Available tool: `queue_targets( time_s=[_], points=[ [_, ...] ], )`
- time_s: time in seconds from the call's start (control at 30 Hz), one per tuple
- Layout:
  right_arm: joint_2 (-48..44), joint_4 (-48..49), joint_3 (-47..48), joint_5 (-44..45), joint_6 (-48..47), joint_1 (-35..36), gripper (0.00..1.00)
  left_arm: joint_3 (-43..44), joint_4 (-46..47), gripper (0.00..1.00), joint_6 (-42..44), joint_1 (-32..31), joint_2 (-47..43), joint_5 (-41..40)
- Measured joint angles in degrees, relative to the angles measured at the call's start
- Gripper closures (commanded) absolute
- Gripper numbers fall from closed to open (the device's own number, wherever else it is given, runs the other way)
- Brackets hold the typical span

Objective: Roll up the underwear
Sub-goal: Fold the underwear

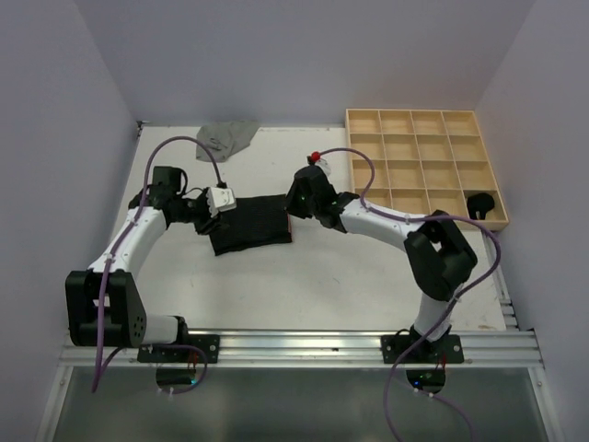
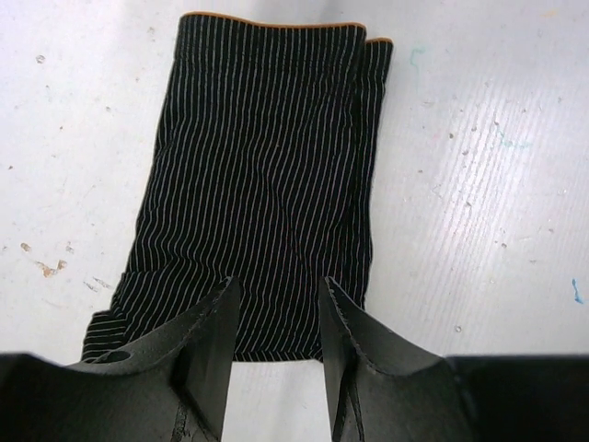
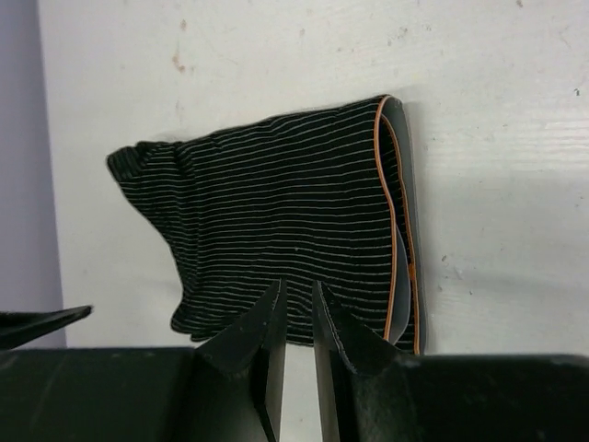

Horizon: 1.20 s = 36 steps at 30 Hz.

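striped pair: the black pinstriped underwear point(image 1: 250, 224) lies folded flat mid-table between the two arms, with its orange-edged waistband at the end away from the left gripper point(image 2: 276, 318)
left gripper: jaws parted, nothing pinched, tips just over the leg end of the cloth
right gripper point(image 3: 296, 318): only a narrow slit between the fingers, looks let go, nothing caught in there, tips over the waistband end of the cloth
grey pair: grey underwear point(image 1: 227, 138) is crumpled at the far edge of the table point(image 1: 322, 285), well apart from both grippers
tray: wooden grid tray point(image 1: 414, 111) sits back right, with a dark bundle point(image 1: 480, 204) in its near-right corner compartment
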Motion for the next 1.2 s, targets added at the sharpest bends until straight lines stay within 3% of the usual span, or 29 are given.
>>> queue_targets(
  time_s=[0.27, 0.5, 0.7, 0.8, 0.9, 1.1, 1.2],
  points=[
    [10.7, -1.4, 4.3, -4.2, -0.9, -0.6, 0.88, -0.1, 6.3, 0.58, -10.8, 1.0, 1.1, 0.5],
    [9.3, 5.0, -6.2, -7.1, 0.4, -0.9, 0.9, -0.1, 6.8, 0.6, -16.2, 6.6, 6.5, 2.7],
    [7.5, 11.6, -11.9, -8.7, 0.3, -1.1, 0.92, -0.1, 6.8, 0.56, -19.1, 7.6, 7.8, 5.0],
    [6.3, 13.8, -14.1, -9.1, 0.1, -1.1, 0.88, -0.1, 6.8, 0.58, -20.9, 7.6, 8.5, 7.2],
    [4.2, 13.5, -15.8, -10.3, -1.0, -1.0, 0.76, -0.1, 7.0, 0.6, -23.0, 7.5, 9.7, 8.7],
    [1.6, 8.9, -14.3, -13.5, -5.7, -1.0, 0.78, -0.1, 6.6, 0.69, -24.2, 6.8, 11.6, 9.0],
    [1.5, 6.8, -10.6, -14.1, -7.1, -1.0, 0.73, -0.1, 6.1, 0.71, -24.2, 6.3, 12.0, 9.6]
  ],
)
